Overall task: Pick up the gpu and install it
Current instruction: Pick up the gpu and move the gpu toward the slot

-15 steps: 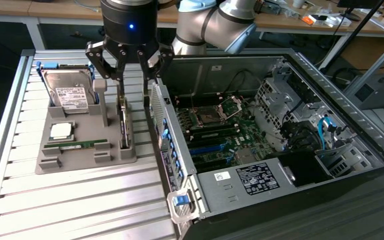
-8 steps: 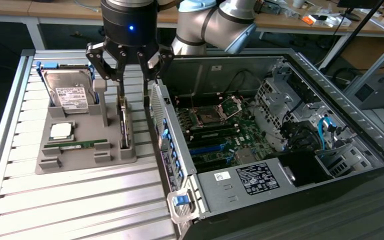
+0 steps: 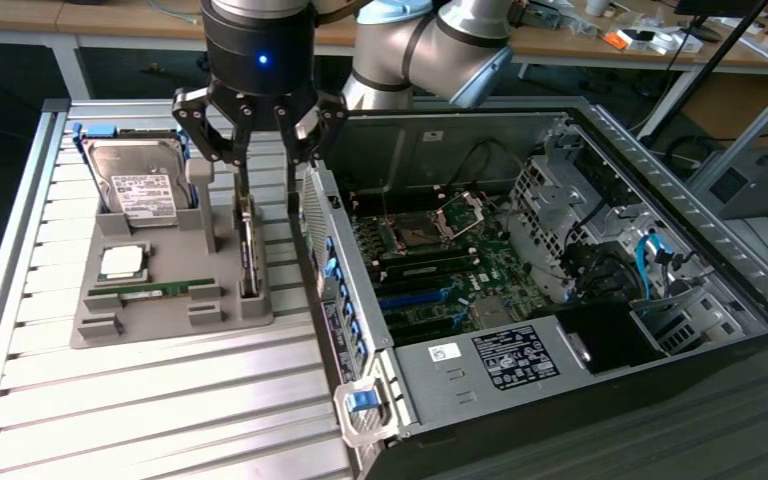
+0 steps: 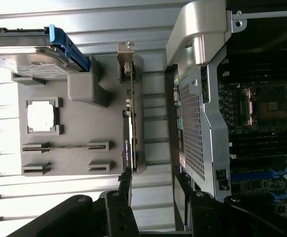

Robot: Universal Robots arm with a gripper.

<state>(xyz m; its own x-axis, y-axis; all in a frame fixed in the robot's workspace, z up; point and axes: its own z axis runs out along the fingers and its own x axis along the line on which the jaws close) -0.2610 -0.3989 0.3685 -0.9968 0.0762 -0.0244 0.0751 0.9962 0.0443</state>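
Approach stage of the pick: the tool (image 3: pixel 253 158), jaws spread wide and empty, hangs above the gpu (image 3: pixel 248 245), which stands on edge in the grey fixture (image 3: pixel 144 318) beside the open computer case (image 3: pixel 398 130); gripping probably requires centring the thin card between the jaws.

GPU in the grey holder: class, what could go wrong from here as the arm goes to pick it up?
1. In the wrist view one finger lines up with the edge of the gpu, not beside it; the open gripper might come down on the card.
2. The case wall stands close beside the holder; the other finger could strike it.
3. The card is thin and on edge, so a grip may tilt it.
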